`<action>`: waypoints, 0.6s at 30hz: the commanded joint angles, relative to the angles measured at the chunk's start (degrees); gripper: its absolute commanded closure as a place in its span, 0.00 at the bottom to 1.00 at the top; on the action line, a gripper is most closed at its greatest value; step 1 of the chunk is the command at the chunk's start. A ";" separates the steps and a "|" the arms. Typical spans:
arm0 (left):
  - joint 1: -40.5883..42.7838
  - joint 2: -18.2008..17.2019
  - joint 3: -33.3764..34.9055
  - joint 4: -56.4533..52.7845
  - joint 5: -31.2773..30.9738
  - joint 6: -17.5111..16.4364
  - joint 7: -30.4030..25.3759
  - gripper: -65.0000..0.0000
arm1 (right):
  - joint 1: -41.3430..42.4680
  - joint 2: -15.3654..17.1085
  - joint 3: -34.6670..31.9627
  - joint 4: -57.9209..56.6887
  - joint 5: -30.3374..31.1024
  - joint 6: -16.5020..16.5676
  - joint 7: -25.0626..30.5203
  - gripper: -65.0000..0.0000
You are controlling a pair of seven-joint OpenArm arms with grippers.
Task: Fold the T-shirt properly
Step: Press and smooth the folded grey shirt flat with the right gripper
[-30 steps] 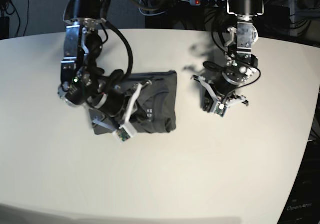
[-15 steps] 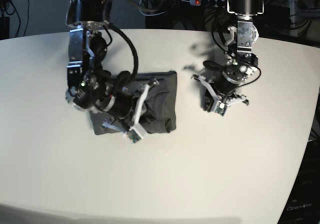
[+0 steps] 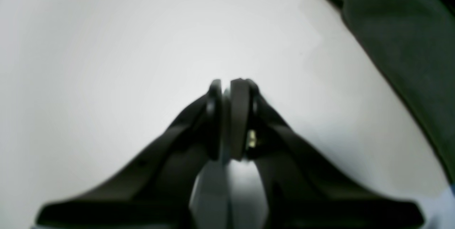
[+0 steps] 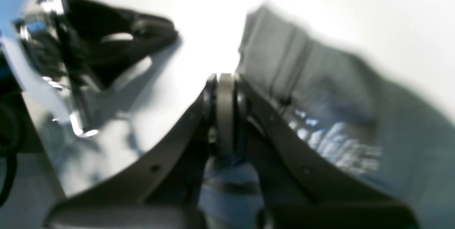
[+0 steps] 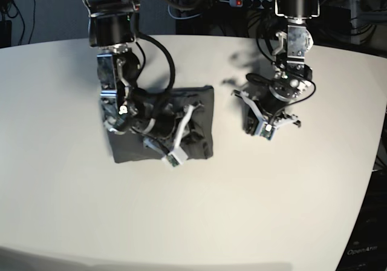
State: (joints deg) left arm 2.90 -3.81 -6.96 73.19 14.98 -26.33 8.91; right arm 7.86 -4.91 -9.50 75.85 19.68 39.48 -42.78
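On the left of the base view we see the dark grey T-shirt [image 5: 199, 111] lying folded in a flat bundle on the white tabletop [image 5: 199, 216]. Our right tool [image 4: 225, 79] hangs over it, pressed together and holding nothing. Further right, just beside the shirt's edge, our left tool [image 3: 230, 84] hangs over bare tabletop, pressed together too, holding nothing.
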 commanded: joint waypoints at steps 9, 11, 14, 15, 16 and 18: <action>0.75 -0.27 0.06 -0.26 2.20 -0.27 4.68 0.93 | 1.07 -0.15 -0.04 -3.81 1.02 0.52 4.41 0.99; 0.75 -0.27 0.06 -0.26 2.20 -0.27 4.68 0.93 | 0.98 -0.15 -0.04 -0.21 1.02 0.52 1.33 0.99; 0.75 -0.27 0.06 -0.26 2.20 -0.27 4.68 0.93 | -0.25 -0.32 0.05 8.50 1.02 0.52 -4.20 0.99; 0.75 -0.27 0.06 -0.26 2.20 -0.27 4.68 0.93 | -0.69 -0.32 0.05 11.66 1.02 0.52 -5.79 0.99; 0.75 -0.27 0.06 -0.26 2.20 -0.27 4.59 0.93 | -1.04 -0.50 0.05 14.48 1.02 0.52 -7.37 0.99; 0.75 -0.27 0.06 -0.26 2.20 -0.27 4.59 0.93 | -1.13 -1.03 0.40 18.96 1.02 0.52 -10.36 0.99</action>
State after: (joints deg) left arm 2.94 -3.81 -6.98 73.19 15.00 -26.30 8.93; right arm 5.65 -5.58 -9.02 94.11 19.90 39.59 -54.46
